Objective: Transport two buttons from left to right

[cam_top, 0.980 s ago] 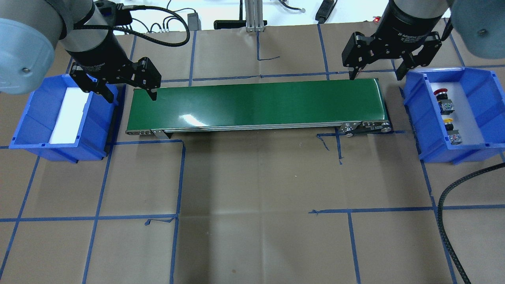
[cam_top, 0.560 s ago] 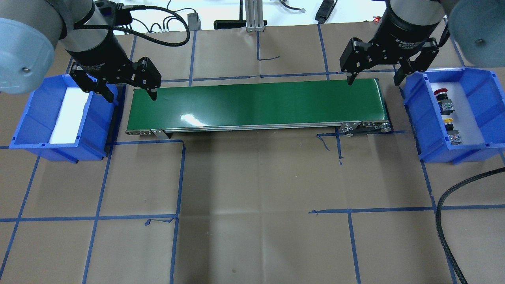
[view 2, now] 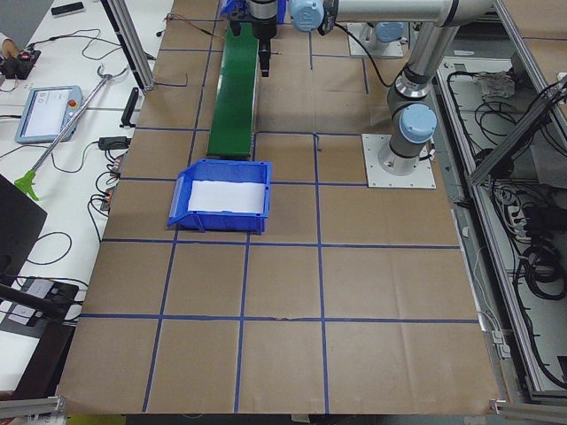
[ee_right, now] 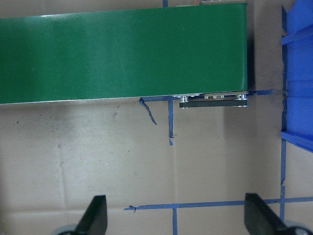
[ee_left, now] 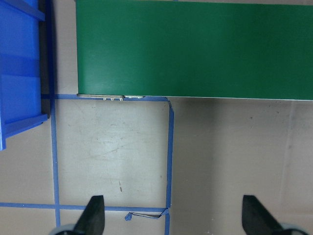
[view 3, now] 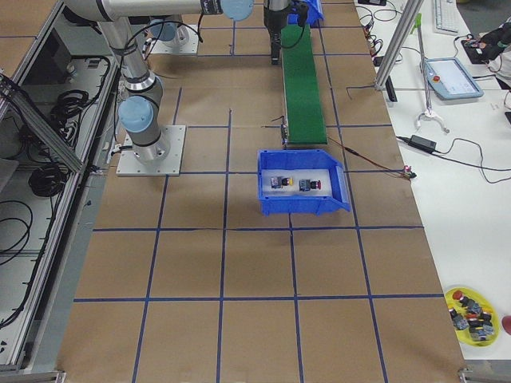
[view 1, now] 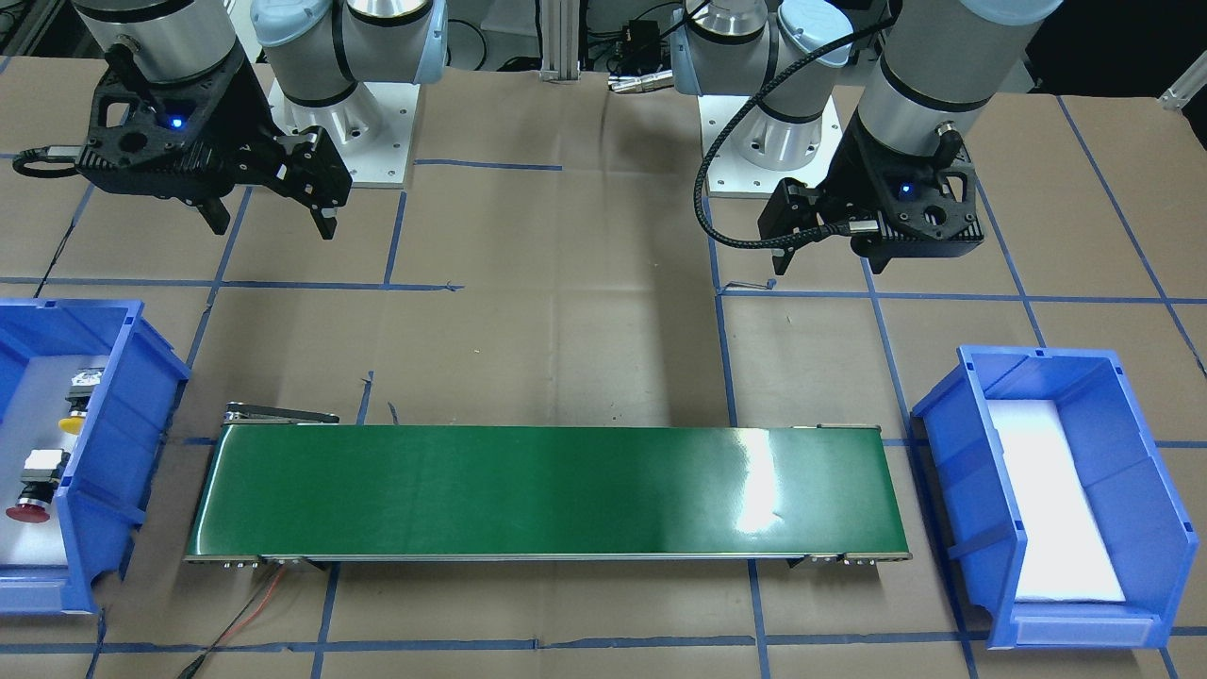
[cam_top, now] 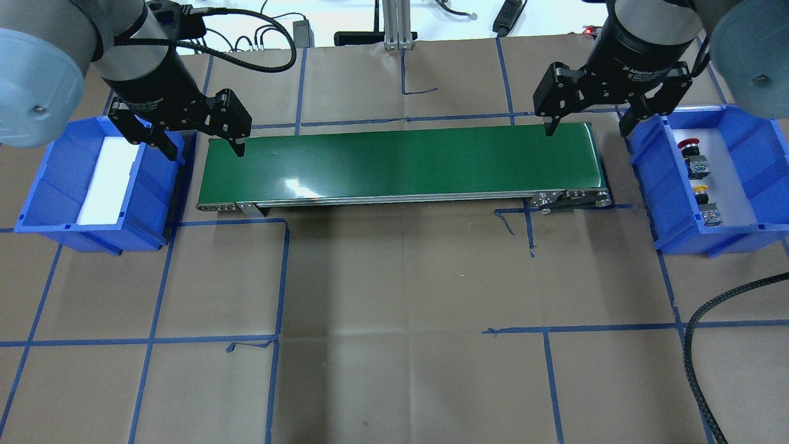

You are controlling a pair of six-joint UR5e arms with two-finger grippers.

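The red-capped button (cam_top: 689, 145) and the yellow-capped button (cam_top: 701, 190) lie in the right blue bin (cam_top: 647, 179), red farther from the robot. They also show in the front view, red (view 1: 28, 509) and yellow (view 1: 74, 420). My right gripper (cam_top: 585, 131) is open and empty, hovering over the green conveyor belt's (cam_top: 400, 160) right end, beside that bin. My left gripper (cam_top: 203, 151) is open and empty, hovering between the belt's left end and the left blue bin (cam_top: 43, 185). Both wrist views show open fingers, the left (ee_left: 95, 215) and the right (ee_right: 98, 213), with nothing between them.
The left bin holds only a white liner (cam_top: 108, 179). A black braided cable (cam_top: 696, 345) curls over the table at the right front. Blue tape lines cross the brown paper. A yellow dish of spare buttons (view 3: 473, 309) sits on a side table in the exterior right view.
My right gripper shifted slightly and turned a little above the belt's right end, staying open. The left arm and the buttons have not moved.
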